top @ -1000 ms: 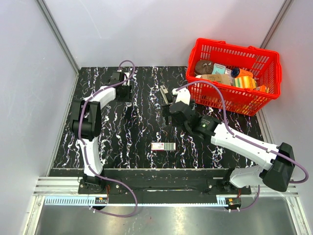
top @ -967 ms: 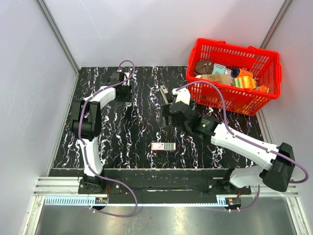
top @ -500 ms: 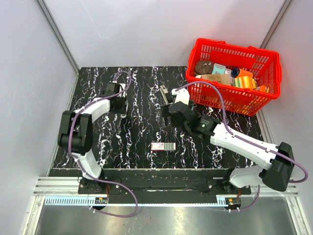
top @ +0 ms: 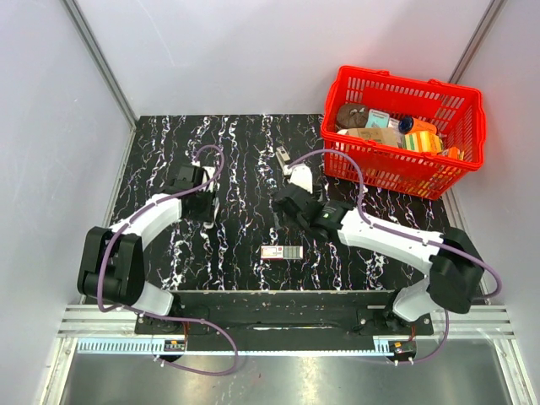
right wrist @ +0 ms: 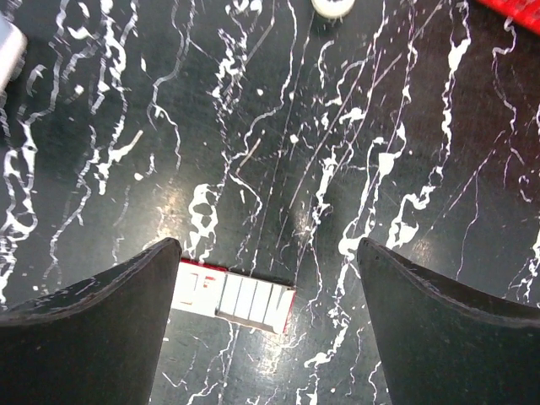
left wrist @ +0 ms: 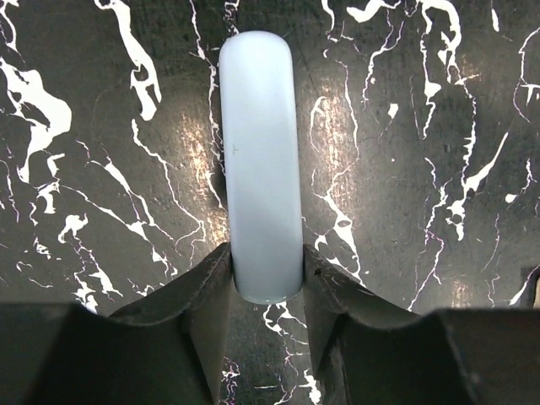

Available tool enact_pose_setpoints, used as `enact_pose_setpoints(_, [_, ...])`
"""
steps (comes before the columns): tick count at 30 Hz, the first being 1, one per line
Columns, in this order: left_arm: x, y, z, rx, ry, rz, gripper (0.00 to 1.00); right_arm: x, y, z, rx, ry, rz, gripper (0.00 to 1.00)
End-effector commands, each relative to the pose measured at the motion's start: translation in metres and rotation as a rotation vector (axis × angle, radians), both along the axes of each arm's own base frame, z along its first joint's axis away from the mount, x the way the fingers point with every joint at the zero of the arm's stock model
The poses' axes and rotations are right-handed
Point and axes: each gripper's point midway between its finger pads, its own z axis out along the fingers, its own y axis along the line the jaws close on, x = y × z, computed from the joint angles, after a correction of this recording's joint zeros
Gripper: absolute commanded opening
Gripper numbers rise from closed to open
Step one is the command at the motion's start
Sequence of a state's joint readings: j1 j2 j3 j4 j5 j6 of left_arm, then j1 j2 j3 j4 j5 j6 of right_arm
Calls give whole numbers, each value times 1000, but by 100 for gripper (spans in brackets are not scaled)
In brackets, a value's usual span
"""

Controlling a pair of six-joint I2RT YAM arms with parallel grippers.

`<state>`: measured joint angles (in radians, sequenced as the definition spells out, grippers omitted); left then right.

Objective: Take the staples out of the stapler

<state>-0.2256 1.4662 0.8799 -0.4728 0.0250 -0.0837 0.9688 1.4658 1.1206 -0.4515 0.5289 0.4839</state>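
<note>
- A pale oblong bar [left wrist: 260, 160] is clamped at its near end by the left gripper [left wrist: 267, 250], left of the staple box [top: 281, 252].
- The right gripper [right wrist: 267, 245] is held spread apart just beyond that box.

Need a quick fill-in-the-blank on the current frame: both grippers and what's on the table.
The left gripper is shut on a ___ bar lying on the table.
The right gripper is ___, holding nothing.
The basket at the far right corner is ___.
Missing words: white; open; red.
</note>
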Motion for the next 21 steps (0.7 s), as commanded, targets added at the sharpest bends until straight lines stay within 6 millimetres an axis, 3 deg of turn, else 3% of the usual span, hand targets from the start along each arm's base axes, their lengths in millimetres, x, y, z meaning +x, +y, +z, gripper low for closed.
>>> enact_pose_setpoints(1, [-1, -9, 9, -45, -6, -18, 42, -2, 15, -2, 41, 32, -5, 91])
enact_pose_setpoints(5, [-9, -19, 10, -100, 19, -53, 57, -1, 22, -6, 52, 54, -4, 91])
enact_pose_setpoints(9, [-8, -25, 26, -136, 2, -86, 92, 2, 34, -7, 75, 81, -15, 92])
enact_pose_setpoints(10, [-5, -23, 35, -147, -17, -84, 96, 3, 37, -8, 73, 90, -20, 92])
enact_pose_setpoints(12, [6, -12, 59, -196, -71, -57, 99, 7, 48, -9, 78, 110, -29, 93])
enact_pose_setpoints(16, [22, 39, 103, -217, -181, 42, 99, 16, 82, -11, 127, 156, -17, 93])
enact_pose_setpoints(21, [17, 93, 111, -236, -194, 128, 99, 26, 147, -16, 163, 207, 41, 93])
